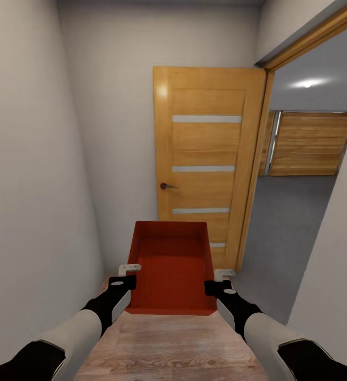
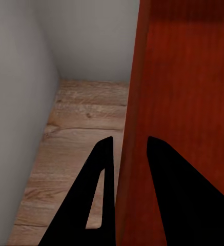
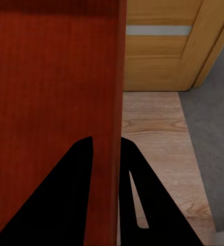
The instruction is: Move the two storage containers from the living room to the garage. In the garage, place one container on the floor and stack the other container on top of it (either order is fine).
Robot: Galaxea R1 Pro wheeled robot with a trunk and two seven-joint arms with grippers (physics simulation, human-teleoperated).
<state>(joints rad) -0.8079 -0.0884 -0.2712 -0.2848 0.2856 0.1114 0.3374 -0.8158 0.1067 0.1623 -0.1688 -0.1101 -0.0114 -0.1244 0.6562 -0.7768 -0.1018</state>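
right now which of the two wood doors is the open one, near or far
The near door, swung back against the hallway wall beside the opening. The far one, across the grey floor, is shut.

1 storage container (image 1: pixel 171 270), 2 grippers — left gripper (image 1: pixel 129 269), right gripper (image 1: pixel 225 273) — 2 doors (image 1: pixel 208 159)

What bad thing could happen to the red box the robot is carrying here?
The storage container hangs only by its thin side walls, one pinched in the left claw, one in the right claw, so it might slip or tilt. The hallway is narrow too: turning toward the garage, it could bump the open orange door or its frame.
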